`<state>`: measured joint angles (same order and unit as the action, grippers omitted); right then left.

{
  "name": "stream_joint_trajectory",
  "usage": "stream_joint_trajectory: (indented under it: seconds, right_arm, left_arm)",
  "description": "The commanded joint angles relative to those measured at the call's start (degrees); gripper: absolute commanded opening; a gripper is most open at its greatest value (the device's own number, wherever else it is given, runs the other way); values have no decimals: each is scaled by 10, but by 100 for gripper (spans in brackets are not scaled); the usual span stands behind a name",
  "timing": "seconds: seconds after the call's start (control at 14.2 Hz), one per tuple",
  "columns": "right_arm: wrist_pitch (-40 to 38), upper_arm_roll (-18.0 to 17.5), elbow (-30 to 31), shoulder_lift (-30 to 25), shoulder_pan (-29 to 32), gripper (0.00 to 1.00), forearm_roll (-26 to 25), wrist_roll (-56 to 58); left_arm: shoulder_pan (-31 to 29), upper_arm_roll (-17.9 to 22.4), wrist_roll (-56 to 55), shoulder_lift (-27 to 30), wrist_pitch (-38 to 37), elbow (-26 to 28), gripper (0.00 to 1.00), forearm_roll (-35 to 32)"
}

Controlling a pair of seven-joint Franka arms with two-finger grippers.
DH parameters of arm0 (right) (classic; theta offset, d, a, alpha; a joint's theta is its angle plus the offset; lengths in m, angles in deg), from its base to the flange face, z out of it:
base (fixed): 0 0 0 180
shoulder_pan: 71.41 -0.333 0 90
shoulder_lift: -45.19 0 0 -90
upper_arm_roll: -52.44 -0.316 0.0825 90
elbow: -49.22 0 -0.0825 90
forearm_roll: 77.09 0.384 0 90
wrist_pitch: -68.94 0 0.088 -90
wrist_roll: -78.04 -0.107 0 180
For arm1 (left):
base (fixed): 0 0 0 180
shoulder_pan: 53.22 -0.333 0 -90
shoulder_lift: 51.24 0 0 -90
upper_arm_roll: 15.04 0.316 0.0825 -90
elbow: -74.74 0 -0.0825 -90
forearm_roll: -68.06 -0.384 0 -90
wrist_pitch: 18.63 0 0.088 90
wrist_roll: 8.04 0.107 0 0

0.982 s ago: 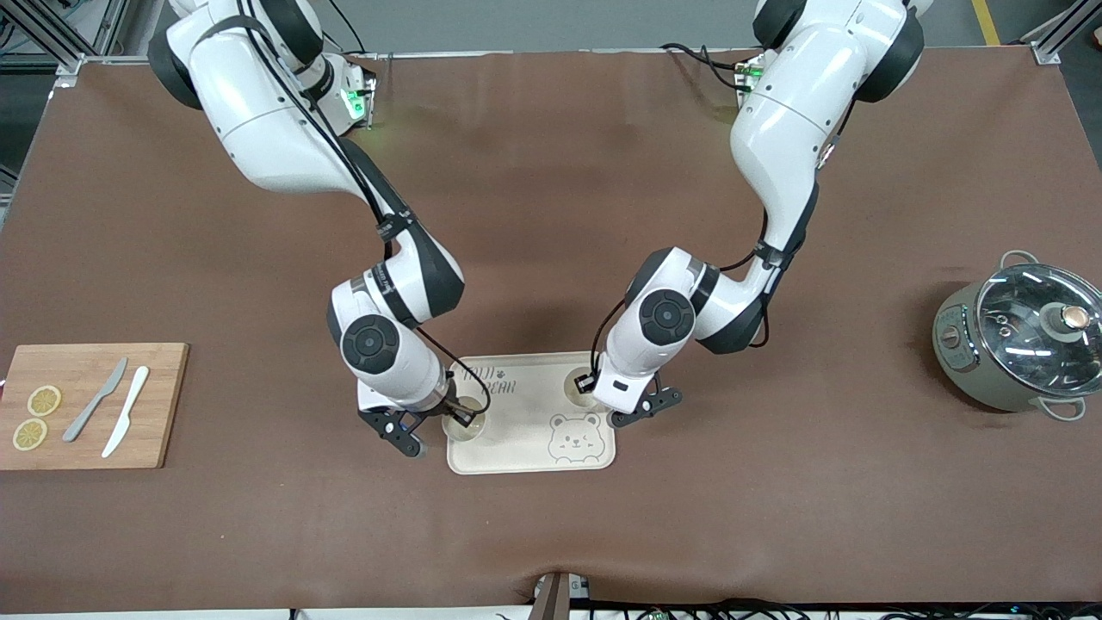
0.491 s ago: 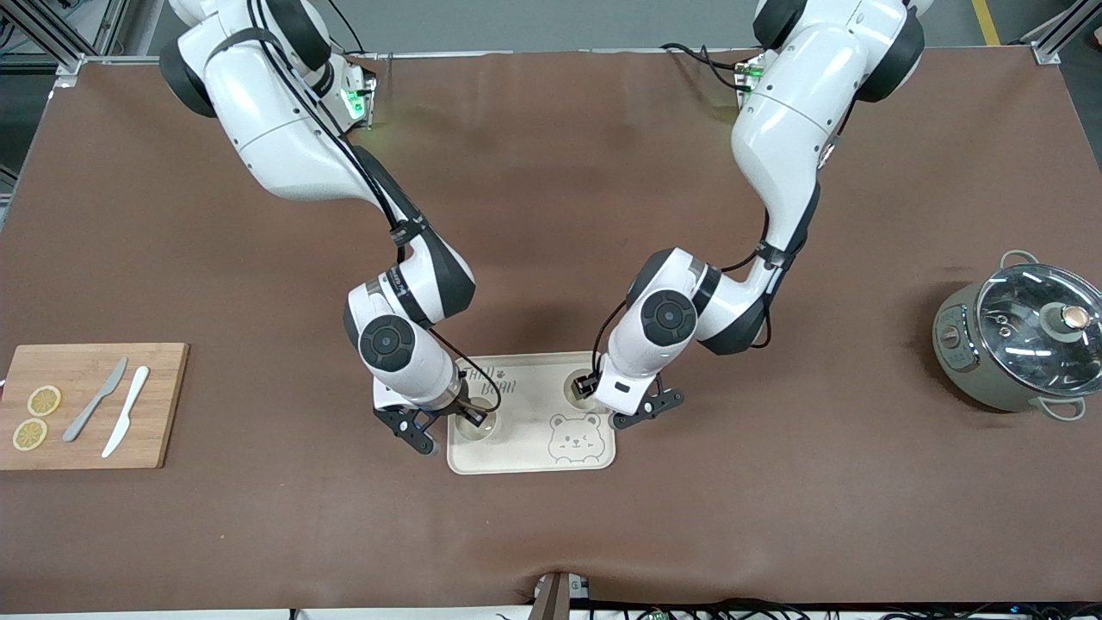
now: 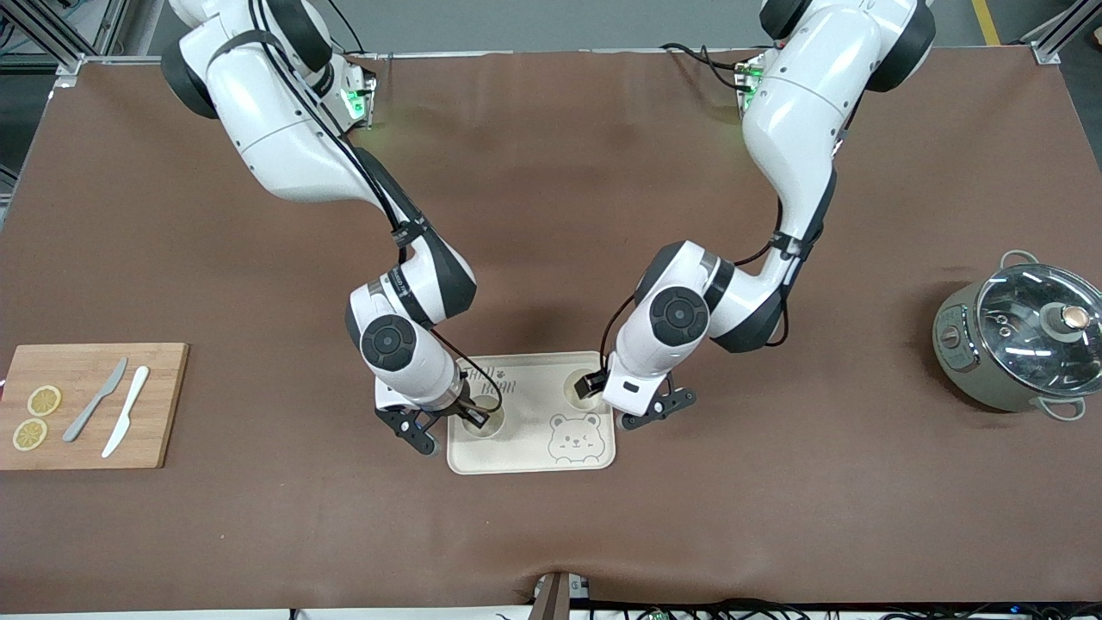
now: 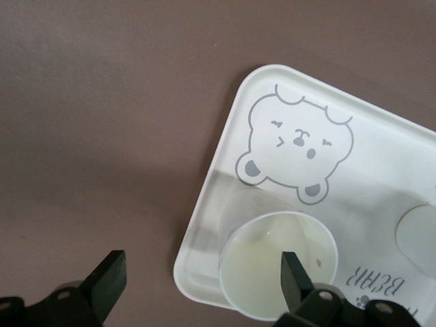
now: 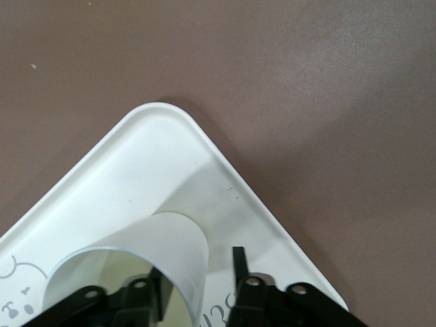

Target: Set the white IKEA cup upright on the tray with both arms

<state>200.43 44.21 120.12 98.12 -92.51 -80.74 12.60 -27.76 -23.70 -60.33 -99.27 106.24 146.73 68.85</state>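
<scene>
Two white cups stand upright on the cream bear tray (image 3: 525, 405). One cup (image 3: 484, 420) is at the tray's right-arm end, the other cup (image 3: 578, 389) at its left-arm end. My right gripper (image 3: 465, 418) straddles the wall of its cup (image 5: 157, 252); in the right wrist view the gripper (image 5: 194, 279) has one finger inside and one outside, slightly apart, on the tray (image 5: 136, 163). My left gripper (image 3: 616, 403) is wide open; in the left wrist view the gripper (image 4: 202, 279) has one finger above its cup (image 4: 272, 272) and the other over the table beside the tray (image 4: 381, 157).
A wooden cutting board (image 3: 164, 413) with two lemon slices (image 3: 43, 400) and two knives (image 3: 125, 412) lies at the right arm's end. A grey pot with a glass lid (image 3: 1020, 336) stands at the left arm's end.
My right gripper has slid its cup from the tray's rim farther onto the tray, then held still. My left arm has shifted slightly toward its own end of the table.
</scene>
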Motion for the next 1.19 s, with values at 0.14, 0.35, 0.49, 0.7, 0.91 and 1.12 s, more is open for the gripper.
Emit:
stream_joint_trajectory:
  seconds: [0.14, 0.35, 0.49, 0.7, 0.91, 1.12]
  right_arm:
    - [-76, 1, -6, -46, 2, 100, -8, 8]
    - [-182, -3, -4, -121, 10, 100, -2, 34]
    - [-255, -4, 0, -179, 18, 100, 14, 43]
    - [-353, -3, 30, -281, 29, 100, 51, 66]
    - [-369, -2, 181, -462, 43, 100, 51, 124]
    - [-374, 3, 283, -590, 49, 100, 51, 173]
  left_arm:
    - [2, 19, 55, 68, -73, 6, 100, -56]
    - [-7, 17, 101, 95, -82, 12, 100, -116]
    - [-22, 16, 129, 108, -113, 12, 100, -117]
    - [-52, 16, 201, 130, -145, 14, 100, -111]
    - [-92, 9, 263, 157, -165, 23, 100, -107]
    - [-116, 9, 310, 181, -195, 25, 100, -106]
